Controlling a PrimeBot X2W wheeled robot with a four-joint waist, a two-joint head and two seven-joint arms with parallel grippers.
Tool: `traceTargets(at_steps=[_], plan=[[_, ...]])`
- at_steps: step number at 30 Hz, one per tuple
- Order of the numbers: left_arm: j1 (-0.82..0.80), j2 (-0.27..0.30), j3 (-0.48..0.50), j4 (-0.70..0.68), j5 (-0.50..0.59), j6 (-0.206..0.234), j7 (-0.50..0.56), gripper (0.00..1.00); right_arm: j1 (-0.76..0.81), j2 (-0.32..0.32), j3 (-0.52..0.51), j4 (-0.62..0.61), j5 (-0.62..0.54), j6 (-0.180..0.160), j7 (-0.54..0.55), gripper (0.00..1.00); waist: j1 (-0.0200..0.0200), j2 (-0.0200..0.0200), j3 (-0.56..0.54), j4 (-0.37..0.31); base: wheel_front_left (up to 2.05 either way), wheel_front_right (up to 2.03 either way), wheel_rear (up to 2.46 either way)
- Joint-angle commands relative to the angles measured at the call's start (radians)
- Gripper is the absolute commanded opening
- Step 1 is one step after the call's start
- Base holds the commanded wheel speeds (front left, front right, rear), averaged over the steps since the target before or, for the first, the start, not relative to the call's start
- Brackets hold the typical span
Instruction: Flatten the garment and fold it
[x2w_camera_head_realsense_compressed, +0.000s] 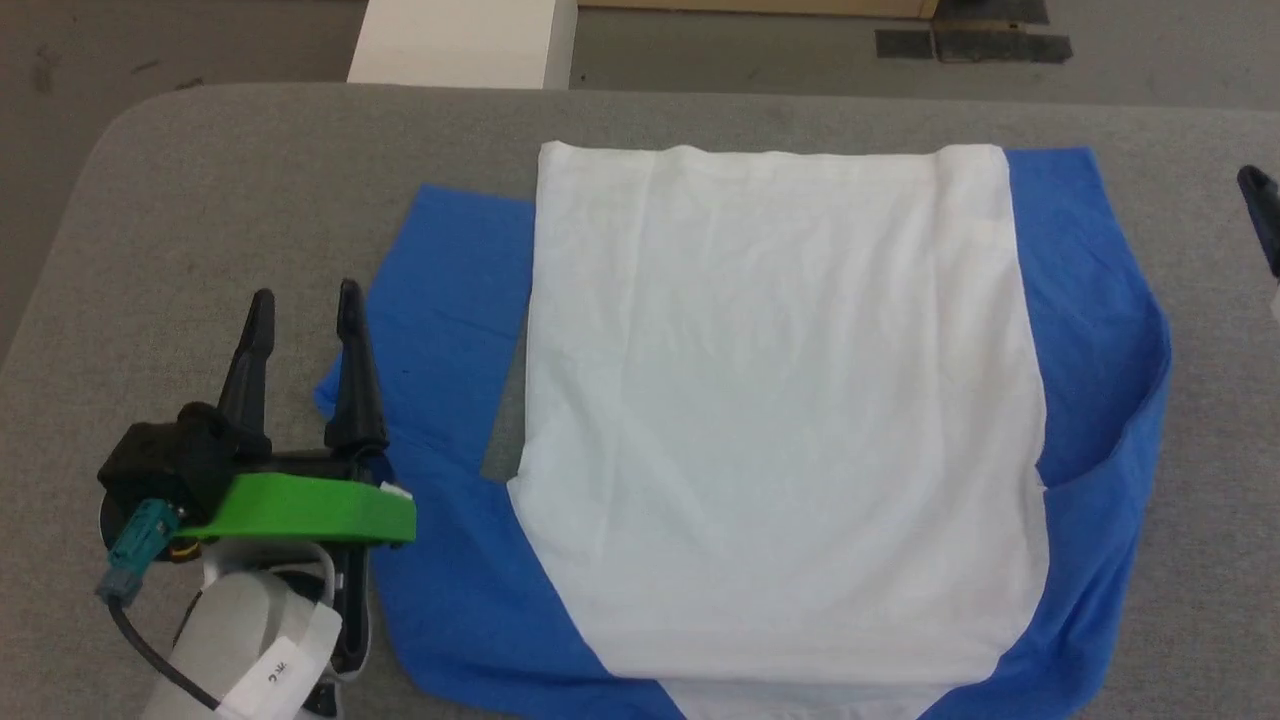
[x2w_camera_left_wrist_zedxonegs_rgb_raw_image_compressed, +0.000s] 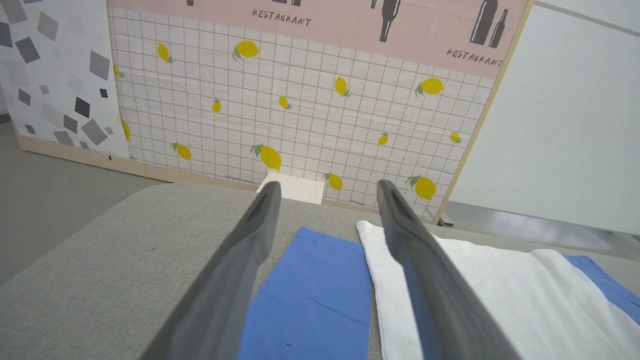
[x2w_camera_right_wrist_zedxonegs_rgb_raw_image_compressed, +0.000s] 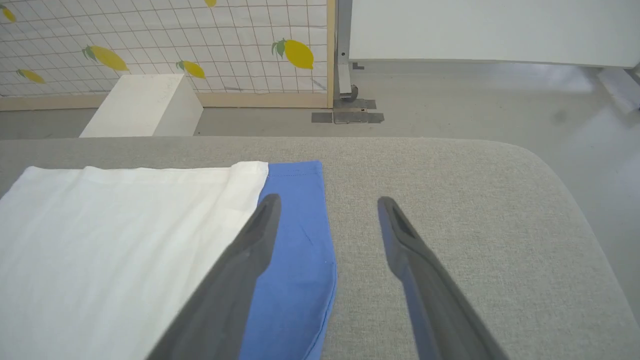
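The garment (x2w_camera_head_realsense_compressed: 780, 420) lies spread flat on the grey table (x2w_camera_head_realsense_compressed: 250, 180), its white body in the middle and blue sleeves along both sides. My left gripper (x2w_camera_head_realsense_compressed: 305, 305) stands open beside the left blue sleeve (x2w_camera_head_realsense_compressed: 445, 300), above the cloth and holding nothing. In the left wrist view its fingers (x2w_camera_left_wrist_zedxonegs_rgb_raw_image_compressed: 250, 235) frame that sleeve (x2w_camera_left_wrist_zedxonegs_rgb_raw_image_compressed: 310, 290) and the white edge (x2w_camera_left_wrist_zedxonegs_rgb_raw_image_compressed: 475, 285). My right gripper (x2w_camera_right_wrist_zedxonegs_rgb_raw_image_compressed: 327, 207) is open too, over the right blue sleeve's (x2w_camera_right_wrist_zedxonegs_rgb_raw_image_compressed: 295, 240) outer edge and the bare table. A dark fingertip (x2w_camera_head_realsense_compressed: 1262, 215) of it shows at the head view's right edge.
A white box (x2w_camera_head_realsense_compressed: 465, 40) stands on the floor behind the table's far edge. A lemon-patterned panel (x2w_camera_left_wrist_zedxonegs_rgb_raw_image_compressed: 300, 100) rises beyond it. Dark tape patches (x2w_camera_head_realsense_compressed: 975, 42) mark the floor at the back right. Bare table surrounds the garment on the left, far and right sides.
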Motion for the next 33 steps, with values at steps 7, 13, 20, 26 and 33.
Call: traceTargets(at_steps=[7,13,20,26,33], plan=[[-0.07,-0.062,0.022,-0.049,0.15,-0.024,-0.01,1.0,-0.22,-0.07,0.066,0.158,-0.064,-0.002,0.061,1.0,0.0,0.0,0.233,0.059,0.0,0.0,0.0],[-0.089,-0.126,0.041,-0.079,0.202,-0.053,-0.01,1.0,-0.317,-0.128,0.107,0.233,-0.105,-0.002,0.125,1.0,0.0,0.0,0.318,0.09,0.0,0.0,0.0],[-0.098,-0.169,0.061,-0.089,0.249,-0.091,-0.01,1.0,-0.364,-0.153,0.143,0.26,-0.115,-0.002,0.118,1.0,0.0,0.0,0.382,0.113,0.0,0.0,0.0],[-0.097,-0.193,0.07,-0.084,0.267,-0.119,-0.01,1.0,-0.384,-0.162,0.18,0.283,-0.116,-0.002,0.093,1.0,0.0,0.0,0.408,0.119,0.0,0.0,0.0],[-0.093,-0.209,0.081,-0.061,0.278,-0.138,-0.01,1.0,-0.378,-0.171,0.222,0.331,-0.061,-0.002,0.177,0.0,0.0,0.0,0.399,0.113,0.0,0.0,0.0]])
